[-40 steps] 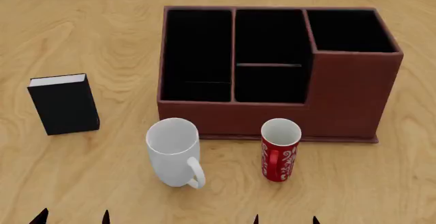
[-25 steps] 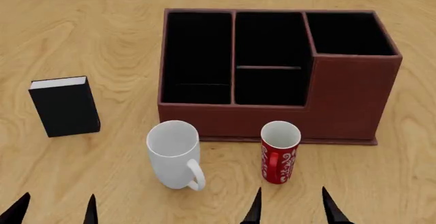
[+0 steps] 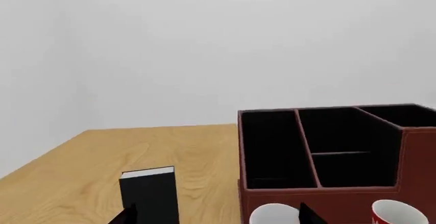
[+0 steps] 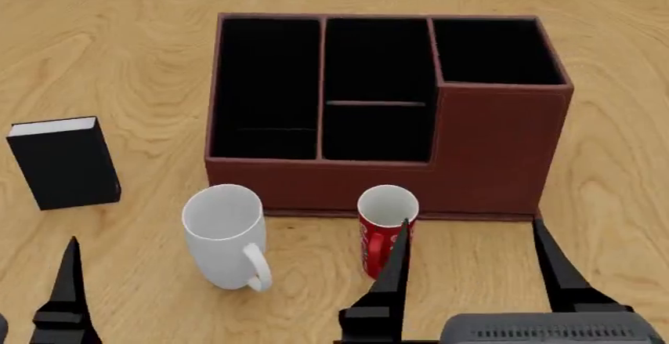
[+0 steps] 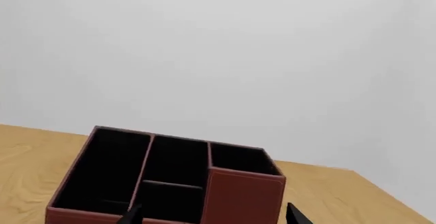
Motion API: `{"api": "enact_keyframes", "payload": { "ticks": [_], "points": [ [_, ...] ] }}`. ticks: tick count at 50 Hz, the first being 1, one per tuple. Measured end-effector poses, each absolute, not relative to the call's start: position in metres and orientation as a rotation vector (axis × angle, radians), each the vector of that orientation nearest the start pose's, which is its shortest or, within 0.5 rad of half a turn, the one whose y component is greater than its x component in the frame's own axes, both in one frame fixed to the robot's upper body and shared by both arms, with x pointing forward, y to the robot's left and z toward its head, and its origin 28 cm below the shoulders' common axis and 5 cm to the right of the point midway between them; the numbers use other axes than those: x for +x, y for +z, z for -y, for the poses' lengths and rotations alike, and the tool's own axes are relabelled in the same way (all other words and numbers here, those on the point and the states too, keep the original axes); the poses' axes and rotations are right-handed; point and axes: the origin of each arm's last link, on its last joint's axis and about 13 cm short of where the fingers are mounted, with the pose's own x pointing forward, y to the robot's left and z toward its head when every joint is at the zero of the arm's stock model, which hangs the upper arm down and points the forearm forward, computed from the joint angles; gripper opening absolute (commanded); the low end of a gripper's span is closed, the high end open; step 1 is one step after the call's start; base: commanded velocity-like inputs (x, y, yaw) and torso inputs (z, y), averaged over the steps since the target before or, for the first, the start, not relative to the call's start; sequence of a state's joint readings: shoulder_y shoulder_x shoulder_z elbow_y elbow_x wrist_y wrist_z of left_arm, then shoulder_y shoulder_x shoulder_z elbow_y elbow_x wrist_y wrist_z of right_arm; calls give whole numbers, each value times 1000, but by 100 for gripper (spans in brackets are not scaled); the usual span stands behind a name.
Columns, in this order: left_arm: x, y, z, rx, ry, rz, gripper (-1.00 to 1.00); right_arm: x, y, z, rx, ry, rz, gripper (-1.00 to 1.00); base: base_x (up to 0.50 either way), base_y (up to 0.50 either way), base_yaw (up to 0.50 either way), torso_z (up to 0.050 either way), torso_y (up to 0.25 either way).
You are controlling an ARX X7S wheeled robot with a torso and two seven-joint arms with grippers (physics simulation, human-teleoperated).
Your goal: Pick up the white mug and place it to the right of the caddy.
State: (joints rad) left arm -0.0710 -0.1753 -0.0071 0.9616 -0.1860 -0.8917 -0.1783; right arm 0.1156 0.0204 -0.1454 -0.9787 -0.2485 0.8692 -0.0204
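Observation:
The white mug (image 4: 222, 234) stands upright on the table in front of the caddy's left part, handle toward me; its rim shows in the left wrist view (image 3: 272, 216). The caddy (image 4: 491, 148) is a large reddish-brown box with black compartments, also in the left wrist view (image 3: 307, 198) and right wrist view (image 5: 242, 193). My right gripper (image 4: 472, 273) is open and empty, near me, its left finger in front of the red mug. My left gripper (image 4: 31, 305) is open and empty at the lower left, to the left of the white mug.
A slim red mug with white swirls (image 4: 381, 230) stands to the right of the white mug, close to the caddy's front. A small black book (image 4: 65, 164) stands at the left. Bare wooden table (image 4: 616, 226) lies to the right of the caddy.
Both grippers have come forward and show larger in the head view. The view has shifted, so the caddy, mugs and book now sit further left.

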Motion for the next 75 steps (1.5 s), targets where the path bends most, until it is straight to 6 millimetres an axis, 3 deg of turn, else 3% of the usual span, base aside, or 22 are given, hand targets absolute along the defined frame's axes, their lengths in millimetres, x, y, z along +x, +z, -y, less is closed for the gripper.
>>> {"api": "enact_keyframes", "payload": {
  "ticks": [10,37,67,75],
  "points": [
    [164,161,-219,61,25,148,100,169,173,94,-164,-54,252,100,0,-500,0,0,0],
    [158,165,-220,42,12,161,100,167,175,95,-159,-66,262,100,309,2,0,0,1],
    [160,171,-222,73,29,186,100,166,178,95,-194,-32,281,100,-1,0,0,0,-250],
    [160,175,-229,94,60,194,100,163,174,88,-201,34,275,100,0,0,0,0,-11]
  ]
}}
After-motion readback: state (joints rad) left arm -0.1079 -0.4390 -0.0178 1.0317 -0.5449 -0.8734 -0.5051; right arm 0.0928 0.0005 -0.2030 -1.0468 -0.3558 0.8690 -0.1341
